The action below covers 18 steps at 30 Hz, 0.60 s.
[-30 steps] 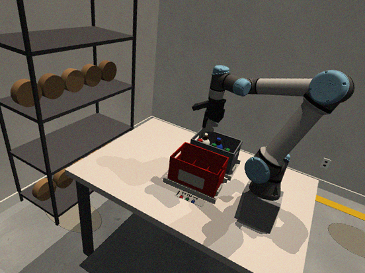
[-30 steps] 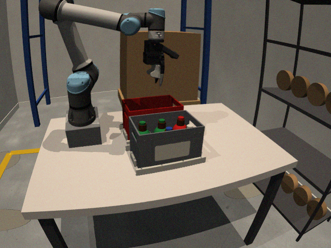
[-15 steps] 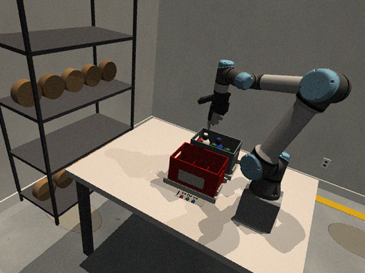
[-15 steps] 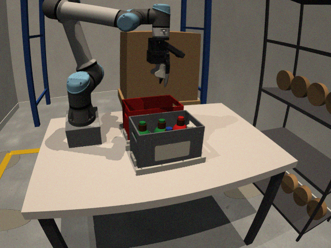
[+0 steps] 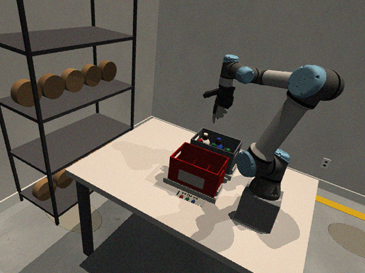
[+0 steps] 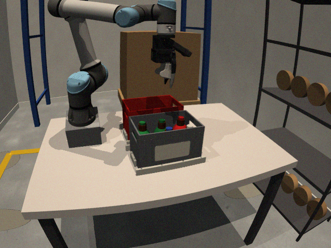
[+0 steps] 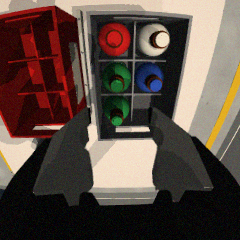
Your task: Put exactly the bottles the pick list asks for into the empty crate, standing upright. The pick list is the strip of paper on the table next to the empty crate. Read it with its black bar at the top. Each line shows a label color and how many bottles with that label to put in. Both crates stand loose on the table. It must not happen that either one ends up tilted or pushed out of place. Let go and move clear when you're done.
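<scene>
My gripper (image 5: 216,116) (image 6: 168,82) (image 7: 119,108) is open and empty, high above the grey crate (image 6: 144,152) (image 7: 177,65). In the wrist view that crate holds a red bottle (image 7: 114,39), a white bottle (image 7: 150,40), a blue bottle (image 7: 149,76) and two green bottles (image 7: 116,76) (image 7: 116,106), all upright; its near right compartment has no bottle. The red crate (image 5: 173,171) (image 6: 125,120) (image 7: 67,30) stands beside it and shows no bottles. The pick list (image 5: 187,198) lies beside the red crate, with red, green and blue marks; its counts are too small to read.
Low light-grey rails (image 5: 190,191) (image 6: 170,166) edge the crates. The arm's base block (image 5: 258,209) (image 6: 84,136) stands on the table (image 5: 118,182) (image 6: 80,186) to one side of them. A shelf rack (image 5: 85,36) with round wooden pieces stands beyond the table's other end.
</scene>
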Motion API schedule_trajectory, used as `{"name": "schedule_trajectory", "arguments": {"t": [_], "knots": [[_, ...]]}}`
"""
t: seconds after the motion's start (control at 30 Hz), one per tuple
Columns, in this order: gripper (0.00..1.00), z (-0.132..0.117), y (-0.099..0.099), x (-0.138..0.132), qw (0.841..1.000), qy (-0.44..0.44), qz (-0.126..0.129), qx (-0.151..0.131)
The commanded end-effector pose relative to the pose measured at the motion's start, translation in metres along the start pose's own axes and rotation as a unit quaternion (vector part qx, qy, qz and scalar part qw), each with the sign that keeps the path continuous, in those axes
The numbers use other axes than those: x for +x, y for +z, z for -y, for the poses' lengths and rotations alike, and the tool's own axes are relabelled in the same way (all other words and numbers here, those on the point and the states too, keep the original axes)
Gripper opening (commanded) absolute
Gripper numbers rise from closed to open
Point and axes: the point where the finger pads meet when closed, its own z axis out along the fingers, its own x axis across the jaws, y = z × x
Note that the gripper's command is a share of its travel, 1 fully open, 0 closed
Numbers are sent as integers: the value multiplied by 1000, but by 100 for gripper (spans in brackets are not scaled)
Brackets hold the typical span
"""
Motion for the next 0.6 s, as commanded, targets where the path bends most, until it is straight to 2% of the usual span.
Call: {"name": "schedule_trajectory", "arguments": {"t": [0.0,0.1,0.57], "knots": [[38,2,-5,24,1000,-5,3,0],[38,2,-8,36,1000,-5,3,0],[38,1,-7,34,1000,-5,3,0]]}}
